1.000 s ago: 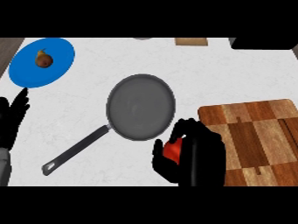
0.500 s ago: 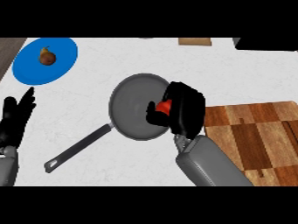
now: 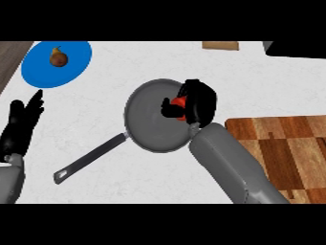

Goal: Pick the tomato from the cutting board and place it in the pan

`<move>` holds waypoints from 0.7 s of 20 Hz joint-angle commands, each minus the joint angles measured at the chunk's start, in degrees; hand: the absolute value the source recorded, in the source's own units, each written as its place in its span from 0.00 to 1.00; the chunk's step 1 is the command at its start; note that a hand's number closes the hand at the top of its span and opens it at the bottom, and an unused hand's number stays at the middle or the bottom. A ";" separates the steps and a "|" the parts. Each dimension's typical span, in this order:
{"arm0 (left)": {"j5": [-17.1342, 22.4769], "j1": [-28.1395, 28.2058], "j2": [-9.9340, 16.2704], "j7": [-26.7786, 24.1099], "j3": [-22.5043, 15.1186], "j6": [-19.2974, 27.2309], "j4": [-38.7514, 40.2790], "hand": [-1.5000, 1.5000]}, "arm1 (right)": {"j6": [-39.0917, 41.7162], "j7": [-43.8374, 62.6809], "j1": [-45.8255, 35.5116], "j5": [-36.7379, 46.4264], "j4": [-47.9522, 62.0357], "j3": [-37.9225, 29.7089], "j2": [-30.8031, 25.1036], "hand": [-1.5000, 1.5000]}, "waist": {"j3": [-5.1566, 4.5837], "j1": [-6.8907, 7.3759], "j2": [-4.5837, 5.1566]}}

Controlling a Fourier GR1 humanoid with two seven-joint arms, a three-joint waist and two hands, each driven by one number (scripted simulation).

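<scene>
The right hand (image 3: 193,106), fingers curled round the small red tomato (image 3: 178,102), has carried it off the wooden cutting board (image 3: 292,143) and now holds it over the round grey pan (image 3: 151,124); release comes next. The left hand (image 3: 18,128) rests open, left of the pan.

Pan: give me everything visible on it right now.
The pan is a round, dark grey, metallic-looking frying pan lying flat on the white counter. A long black handle runs from its rim toward the lower left, ending in a small loop. Its right part is overlapped by the right hand, which is curled round the red tomato over the pan's inside. Whether the tomato touches the pan cannot be told. The visible inside is bare.
</scene>
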 commanded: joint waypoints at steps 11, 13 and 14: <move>-0.27 -2.41 -0.61 -0.45 -1.54 -1.55 0.68 0.50 | -11.17 -19.11 -6.78 -26.76 14.19 -2.29 0.13 0.00 | 0.12 3.81 1.19; -0.64 -4.94 -0.62 1.14 -1.72 -1.16 0.68 0.50 | -14.66 -19.85 -7.65 -29.13 13.71 -0.73 0.14 0.00 | 0.12 3.83 1.02; -0.25 -5.30 -0.04 1.84 -1.47 -2.02 1.26 0.50 | -15.73 -22.96 -5.80 -30.54 13.33 -0.68 0.13 0.00 | 0.17 3.89 1.22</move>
